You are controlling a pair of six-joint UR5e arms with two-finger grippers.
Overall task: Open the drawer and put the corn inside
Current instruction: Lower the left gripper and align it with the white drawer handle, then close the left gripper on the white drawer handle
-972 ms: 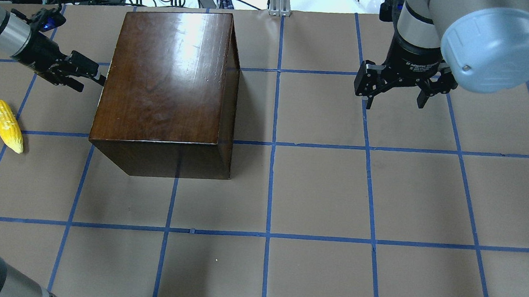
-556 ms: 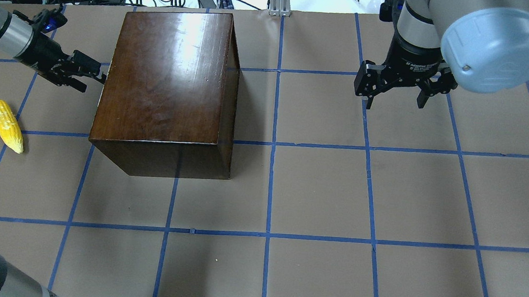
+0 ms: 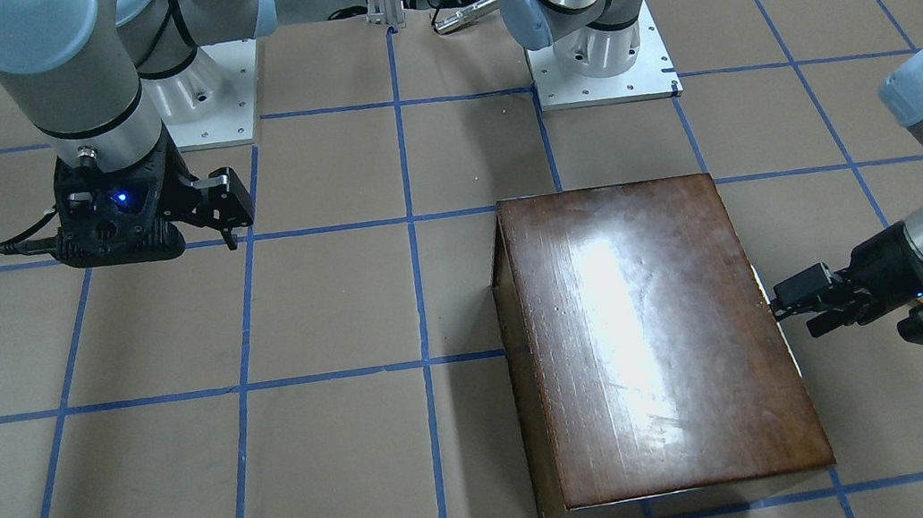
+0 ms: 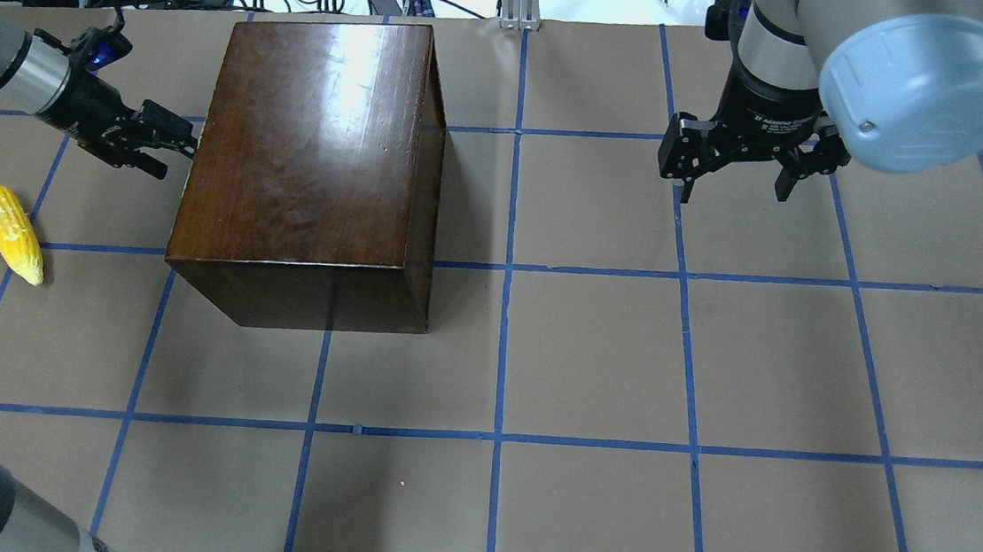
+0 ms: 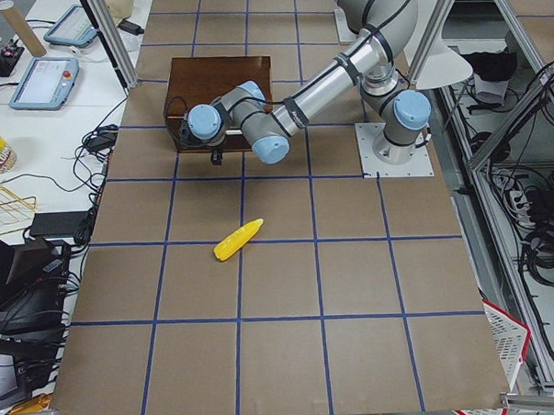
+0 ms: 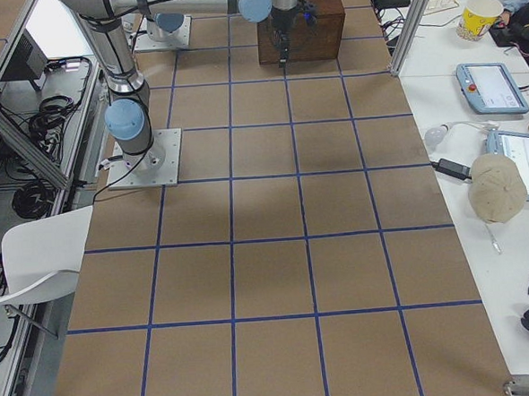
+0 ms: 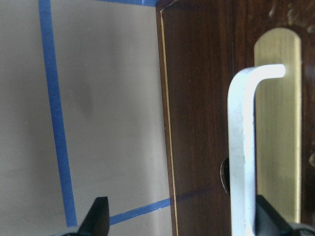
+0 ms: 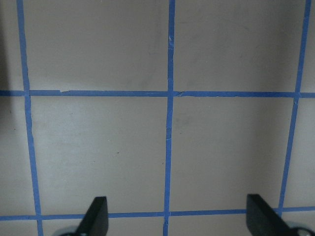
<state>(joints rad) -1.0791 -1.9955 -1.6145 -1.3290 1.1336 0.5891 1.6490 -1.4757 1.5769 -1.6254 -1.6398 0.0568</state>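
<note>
Drawer (image 7: 197, 98) is shut; your left gripper (image 7: 181, 219) stands open astride its handle (image 7: 241, 147): close, pull, then fetch corn (image 4: 10, 232).

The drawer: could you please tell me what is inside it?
Its inside is hidden: the drawer looks shut, only its dark front and metal handle showing. The corn lies outside on the table.
</note>
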